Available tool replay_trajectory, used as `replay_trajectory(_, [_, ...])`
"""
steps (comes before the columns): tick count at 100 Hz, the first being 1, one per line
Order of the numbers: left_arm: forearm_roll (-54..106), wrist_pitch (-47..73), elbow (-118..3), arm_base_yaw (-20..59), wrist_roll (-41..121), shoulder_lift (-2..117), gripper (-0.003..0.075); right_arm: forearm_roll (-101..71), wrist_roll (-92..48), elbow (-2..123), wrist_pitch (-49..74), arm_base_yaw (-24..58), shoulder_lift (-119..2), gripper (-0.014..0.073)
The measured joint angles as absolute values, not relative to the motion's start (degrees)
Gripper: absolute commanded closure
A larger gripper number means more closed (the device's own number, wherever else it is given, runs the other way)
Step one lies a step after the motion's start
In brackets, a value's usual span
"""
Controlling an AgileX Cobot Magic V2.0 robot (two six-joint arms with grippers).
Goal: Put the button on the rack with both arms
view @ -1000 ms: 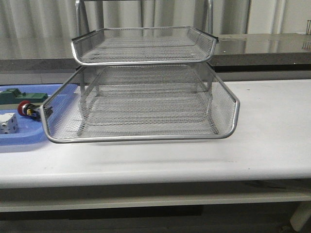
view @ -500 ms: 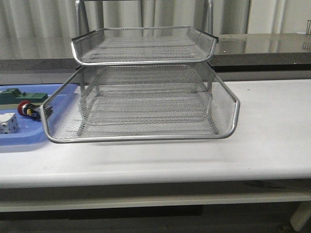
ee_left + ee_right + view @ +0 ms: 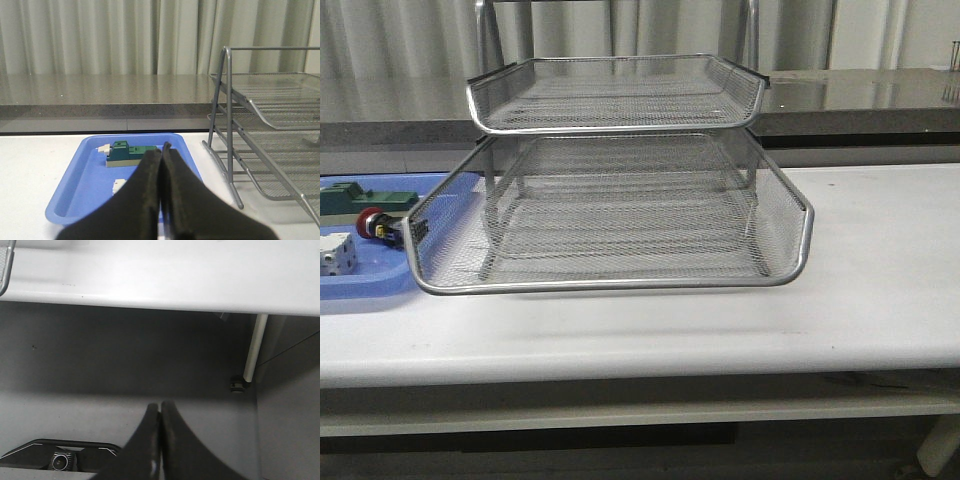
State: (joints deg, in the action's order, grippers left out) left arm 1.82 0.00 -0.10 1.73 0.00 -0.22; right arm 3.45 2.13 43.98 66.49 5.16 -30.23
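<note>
The button [image 3: 372, 224] is sitting in the blue tray [image 3: 365, 285] left of the rack [image 3: 610, 215], looking small, hard and probably light, so I'm guessing pinching the black body beats the slick red cap, while both left gripper [image 3: 161, 152] and right gripper [image 3: 160, 412] are pressed together empty.

The left hand [image 3: 161, 150] hung with fingers pressed together, empty, over the blue tray [image 3: 75, 192], where a green block [image 3: 127, 152] lay; the rack [image 3: 270, 145] stood beside it.
</note>
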Motion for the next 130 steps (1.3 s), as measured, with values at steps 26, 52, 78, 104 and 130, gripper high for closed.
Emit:
replay_trajectory(26, [2.9, -1.2, -0.4, 1.7, 0.0, -0.2, 0.0741, 3.5, 2.1, 44.0, 66.5, 5.2, -30.2, 0.0664])
replay_trajectory(52, [5.3, 10.4, -12.3, 1.7, 0.0, 7.5, 0.0741, 3.5, 2.1, 44.0, 66.5, 5.2, -30.2, 0.0664])
replay_trajectory(78, [5.3, 19.7, -30.6, 1.7, 0.0, 29.8, 0.0741, 3.5, 2.1, 44.0, 66.5, 5.2, -30.2, 0.0664])
replay_trajectory(104, [1.3, 27.6, -48.6, 1.7, 0.0, 54.6, 0.0741, 3.5, 2.1, 44.0, 66.5, 5.2, -30.2, 0.0664])
replay_trajectory(130, [-6.6, 29.4, -62.0, 1.9, 0.0, 74.3, 0.0741, 3.5, 2.1, 44.0, 66.5, 5.2, -30.2, 0.0664])
